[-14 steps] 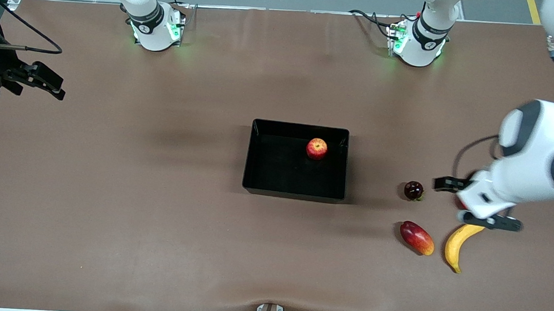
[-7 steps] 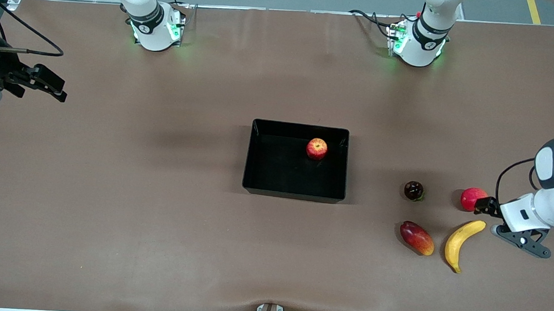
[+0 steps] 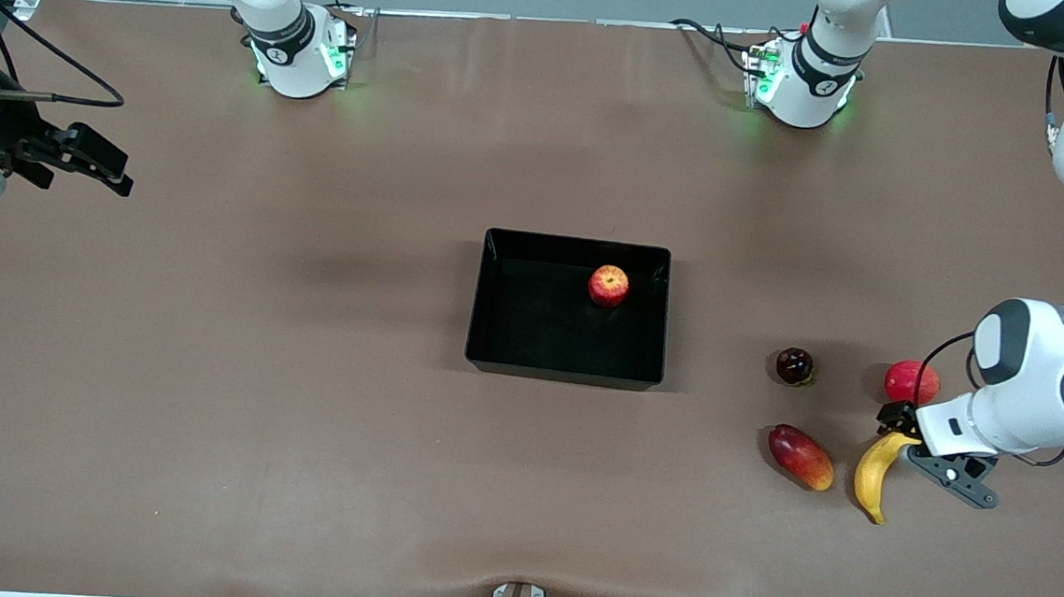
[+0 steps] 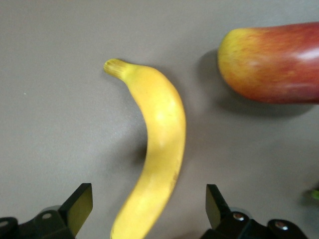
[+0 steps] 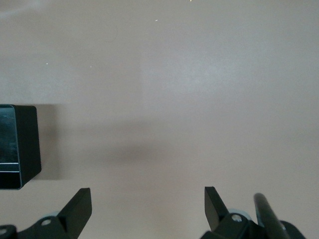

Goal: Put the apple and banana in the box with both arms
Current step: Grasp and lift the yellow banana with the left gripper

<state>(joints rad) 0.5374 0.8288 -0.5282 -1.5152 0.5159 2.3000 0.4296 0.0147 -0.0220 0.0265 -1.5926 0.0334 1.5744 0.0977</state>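
Observation:
The apple lies inside the black box at mid-table. The yellow banana lies on the table toward the left arm's end, nearer to the front camera than the box. My left gripper is open, low over the banana's upper end; in the left wrist view the banana runs between the two spread fingers, untouched. My right gripper is open and empty, waiting over the right arm's end of the table. The box corner shows in the right wrist view.
An oblong red-and-yellow fruit lies beside the banana and shows in the left wrist view. A dark round fruit and a pinkish-red round fruit lie a little farther from the front camera.
My left gripper swung out past the banana, then came back and lowered over the banana's upper end. The right gripper has barely moved. The fruits lie where they were.

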